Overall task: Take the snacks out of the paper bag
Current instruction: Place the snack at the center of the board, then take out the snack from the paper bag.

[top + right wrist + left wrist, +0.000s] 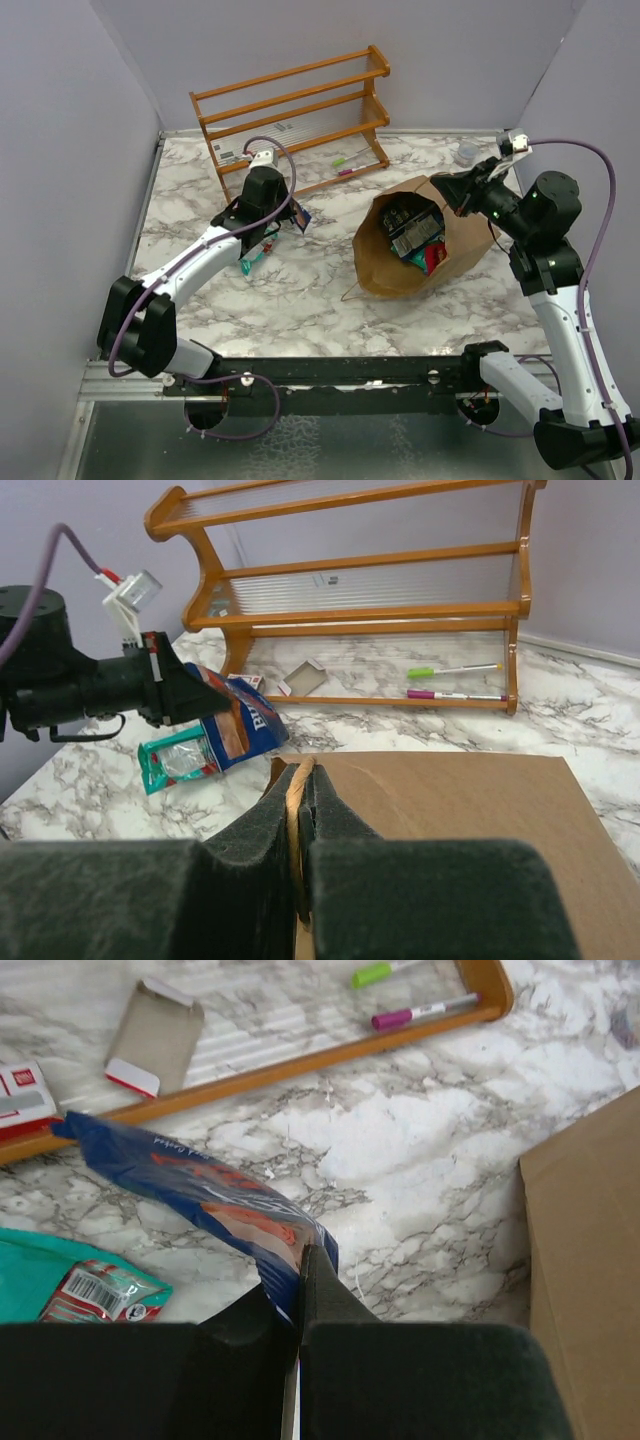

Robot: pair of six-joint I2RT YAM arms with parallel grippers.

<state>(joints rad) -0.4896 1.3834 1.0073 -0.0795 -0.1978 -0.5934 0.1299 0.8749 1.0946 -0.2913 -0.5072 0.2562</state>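
The brown paper bag (470, 235) lies on its side at centre right, mouth open toward the front, with several dark and red snack packets (415, 232) inside. My right gripper (458, 193) is shut on the bag's twisted paper handle (297, 800) at the upper rim. My left gripper (288, 215) is shut on a dark blue-and-white snack packet (190, 1188) and holds it above the table, left of the bag. A teal-green packet (254, 259) lies on the marble under the left arm; it also shows in the left wrist view (70, 1282) and the right wrist view (178, 760).
A wooden three-tier rack (290, 105) stands at the back, with green and pink markers (420, 1010) and small cards (152, 1038) on its lowest shelf. A small clear cup (466, 152) sits at the back right. Grey walls close in the sides.
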